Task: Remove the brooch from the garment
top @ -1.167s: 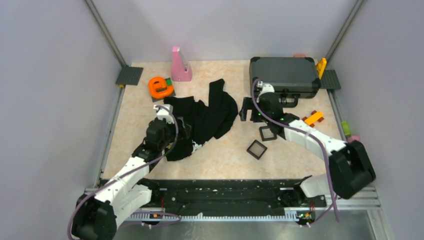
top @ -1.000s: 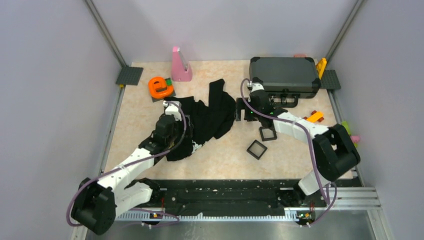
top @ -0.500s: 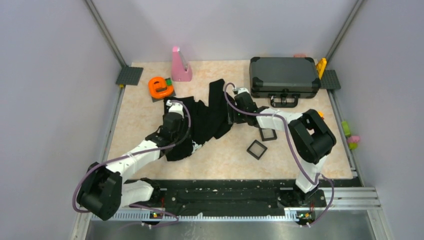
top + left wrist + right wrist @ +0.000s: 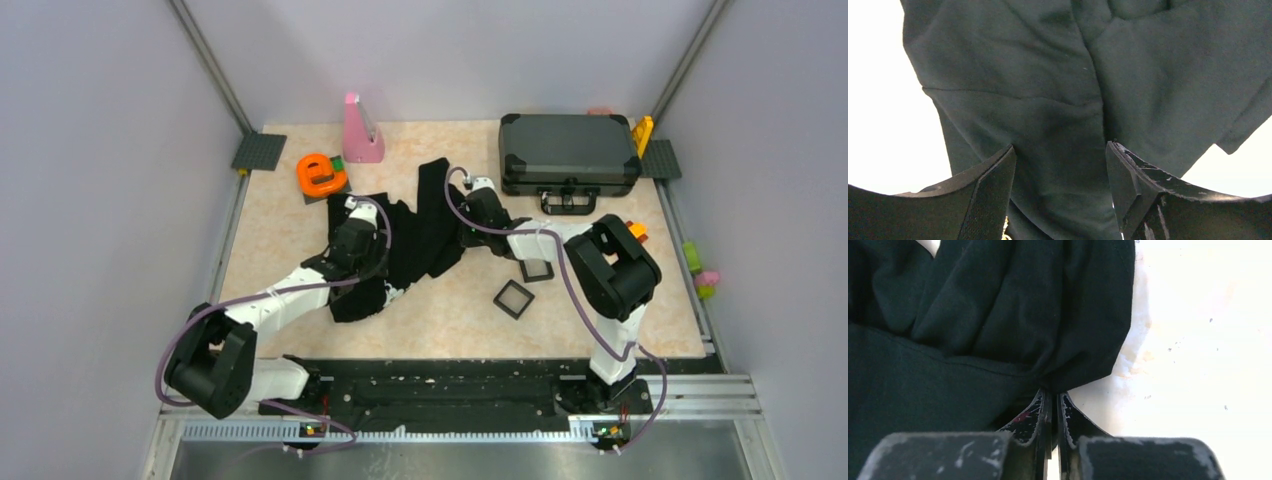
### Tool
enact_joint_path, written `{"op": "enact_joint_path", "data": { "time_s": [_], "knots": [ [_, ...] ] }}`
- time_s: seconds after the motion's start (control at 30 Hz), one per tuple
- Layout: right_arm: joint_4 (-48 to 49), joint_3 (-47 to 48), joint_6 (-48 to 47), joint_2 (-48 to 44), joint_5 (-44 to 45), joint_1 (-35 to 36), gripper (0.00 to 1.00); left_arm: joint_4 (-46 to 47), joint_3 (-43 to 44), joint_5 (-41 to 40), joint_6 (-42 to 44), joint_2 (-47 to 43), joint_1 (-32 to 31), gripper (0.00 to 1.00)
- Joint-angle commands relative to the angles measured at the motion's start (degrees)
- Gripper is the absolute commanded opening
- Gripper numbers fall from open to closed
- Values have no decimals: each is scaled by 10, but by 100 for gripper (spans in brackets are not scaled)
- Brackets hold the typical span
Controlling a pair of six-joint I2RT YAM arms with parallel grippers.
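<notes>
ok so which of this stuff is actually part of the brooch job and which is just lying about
In the job: black cloth T-shirt; left gripper, open above it; right gripper, pinching its edge. The brooch is only partly visible.
Lying about: dark grey hard case; orange ring-shaped toy; pink wedge block; two small black square frames.

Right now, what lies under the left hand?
Folded black T-shirt cloth and a bit of the gold brooch show beneath the open left hand. The folds cover whatever is underneath, the table included.
</notes>
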Motion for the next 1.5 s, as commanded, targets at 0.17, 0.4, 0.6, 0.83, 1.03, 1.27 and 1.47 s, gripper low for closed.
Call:
{"op": "enact_joint_path", "data": {
  "time_s": [0.17, 0.4, 0.6, 0.83, 1.03, 1.27, 1.47],
  "knots": [
    [75, -46, -1, -31, 6, 9, 0, -32, 32, -32, 23, -30, -46, 64],
    [88, -60, -7, -43, 9, 9, 0, -31, 41, -65, 44, -18, -87, 58],
    [95, -72, -7, -53, 18, 9, 0, -90, 92, -79, 8, 42, -88, 55],
    [93, -77, -10, -65, 38, 9, 0, -159, 131, -101, -38, 83, -88, 48],
    [90, -76, -11, -65, 44, 9, 0, -191, 136, -83, -51, 94, -88, 28],
    [66, -72, -16, -89, 94, 7, 0, -203, 151, -66, -61, 34, -59, 0],
    [-28, -30, -7, -165, 85, -38, 0, -190, 151, 90, -72, -84, 53, 0]
  ]
}}
